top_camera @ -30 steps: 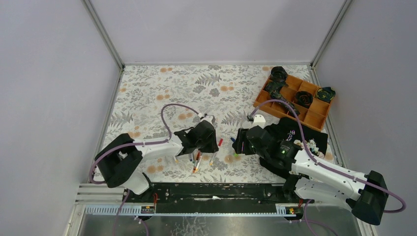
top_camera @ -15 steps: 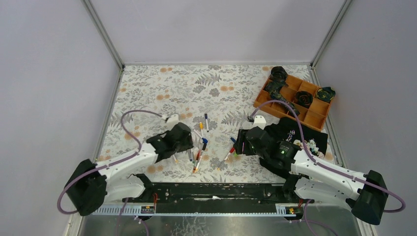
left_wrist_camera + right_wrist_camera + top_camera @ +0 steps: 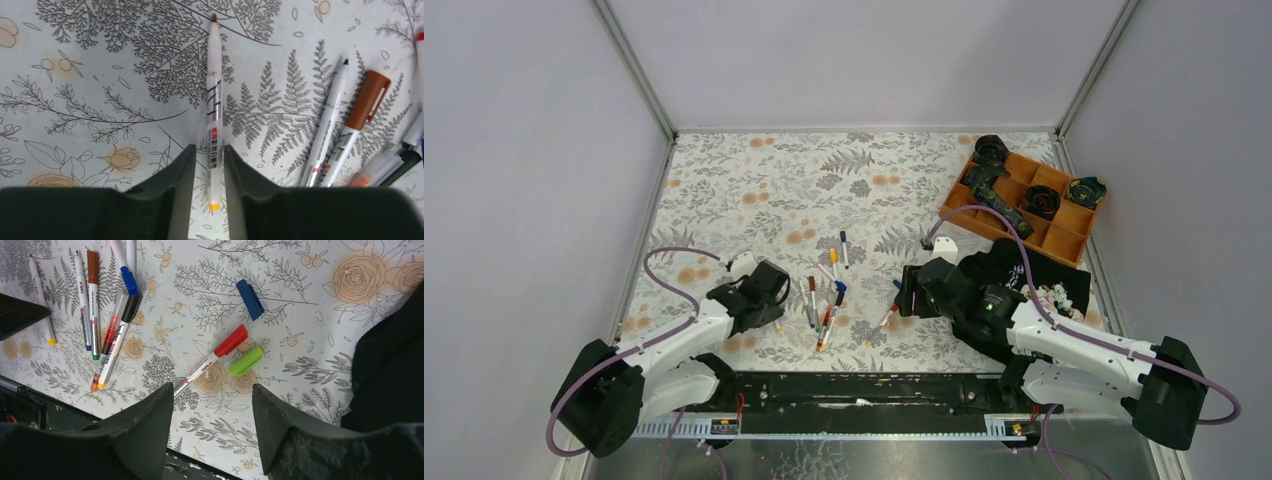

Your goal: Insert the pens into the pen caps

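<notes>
My left gripper (image 3: 209, 148) is low over the table at the left (image 3: 769, 290). Its jaws are narrowly open on either side of a white pen (image 3: 214, 90) with a yellow end, which lies flat on the table with a small gap on each side. Several more pens (image 3: 345, 125) lie just right of it, one with a brown cap. My right gripper (image 3: 212, 390) is wide open and empty above a red-capped pen (image 3: 210, 362), a loose green cap (image 3: 246, 360) and a loose blue cap (image 3: 250, 300). The pen cluster (image 3: 824, 300) lies between the arms.
An orange divided tray (image 3: 1064, 235) with dark objects stands at the back right. A black cloth (image 3: 1034, 280) lies under the right arm. Two more pens (image 3: 839, 250) lie behind the cluster. The black front rail (image 3: 854, 390) runs along the near edge.
My left gripper has moved left and nearer, off the pen cluster, uncovering the pens, and now straddles the yellow-ended pen. The right arm has barely moved.
</notes>
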Controlling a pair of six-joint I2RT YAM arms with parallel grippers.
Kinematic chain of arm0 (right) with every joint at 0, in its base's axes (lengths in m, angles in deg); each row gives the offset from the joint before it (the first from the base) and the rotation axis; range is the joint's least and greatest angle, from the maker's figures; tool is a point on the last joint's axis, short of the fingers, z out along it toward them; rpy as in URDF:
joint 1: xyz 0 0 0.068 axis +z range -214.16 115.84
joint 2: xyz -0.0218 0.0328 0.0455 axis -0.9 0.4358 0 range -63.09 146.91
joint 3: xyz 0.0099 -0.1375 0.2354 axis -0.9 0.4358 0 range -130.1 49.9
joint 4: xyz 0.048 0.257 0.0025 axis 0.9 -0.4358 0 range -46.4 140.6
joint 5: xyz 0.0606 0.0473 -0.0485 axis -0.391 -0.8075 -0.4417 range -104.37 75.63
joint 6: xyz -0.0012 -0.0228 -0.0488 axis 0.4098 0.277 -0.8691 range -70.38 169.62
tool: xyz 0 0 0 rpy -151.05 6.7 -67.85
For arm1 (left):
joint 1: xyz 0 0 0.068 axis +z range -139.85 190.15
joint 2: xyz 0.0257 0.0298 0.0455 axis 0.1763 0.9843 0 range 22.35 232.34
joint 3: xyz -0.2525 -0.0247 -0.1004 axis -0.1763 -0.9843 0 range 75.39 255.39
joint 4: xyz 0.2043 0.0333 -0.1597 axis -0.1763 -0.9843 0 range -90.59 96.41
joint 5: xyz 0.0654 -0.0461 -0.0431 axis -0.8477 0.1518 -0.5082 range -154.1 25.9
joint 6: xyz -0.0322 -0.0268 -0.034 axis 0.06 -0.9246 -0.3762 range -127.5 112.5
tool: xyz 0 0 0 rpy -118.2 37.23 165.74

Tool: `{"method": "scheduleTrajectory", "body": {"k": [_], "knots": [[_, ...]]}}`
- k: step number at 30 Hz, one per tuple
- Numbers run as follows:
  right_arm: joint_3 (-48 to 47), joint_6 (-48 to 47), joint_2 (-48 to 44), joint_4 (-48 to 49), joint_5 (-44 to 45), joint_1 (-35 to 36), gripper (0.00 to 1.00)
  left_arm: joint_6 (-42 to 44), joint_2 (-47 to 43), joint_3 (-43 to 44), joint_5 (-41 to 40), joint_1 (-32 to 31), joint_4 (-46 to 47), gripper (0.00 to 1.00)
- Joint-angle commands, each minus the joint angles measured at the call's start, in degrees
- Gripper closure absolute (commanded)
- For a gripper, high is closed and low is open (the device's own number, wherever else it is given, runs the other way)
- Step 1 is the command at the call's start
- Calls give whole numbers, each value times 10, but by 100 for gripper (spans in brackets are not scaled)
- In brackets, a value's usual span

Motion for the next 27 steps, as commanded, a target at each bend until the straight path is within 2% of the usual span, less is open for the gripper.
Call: {"method": "scheduleTrajectory", "body": {"k": [1, 3, 4, 8, 12, 15, 18, 24, 27], "knots": [[-9, 7, 6, 27, -10, 3, 36, 3, 28, 3, -6, 5, 12, 83], [-11, 11, 8, 32, -13, 3, 36, 12, 37, 5, 2, 5, 18, 97], [-13, 13, 9, 37, -16, 3, 35, 19, 39, 8, 7, 5, 21, 100], [-17, 22, 9, 78, -45, 1, 30, 108, 0, 20, 83, -5, 84, 100], [-25, 40, 10, 140, -105, -19, 25, 191, -80, 20, 197, -64, 201, 100], [-29, 62, 18, 190, -170, -46, 23, 206, -120, 5, 319, -81, 292, 100], [-40, 76, 33, 231, -223, -59, 21, 192, -119, 3, 411, -94, 352, 100], [-74, 74, 68, 251, -270, -59, 21, 193, -97, 26, 419, -153, 373, 100], [-75, 73, 78, 249, -274, -59, 27, 187, -96, 26, 417, -163, 392, 100]]}}
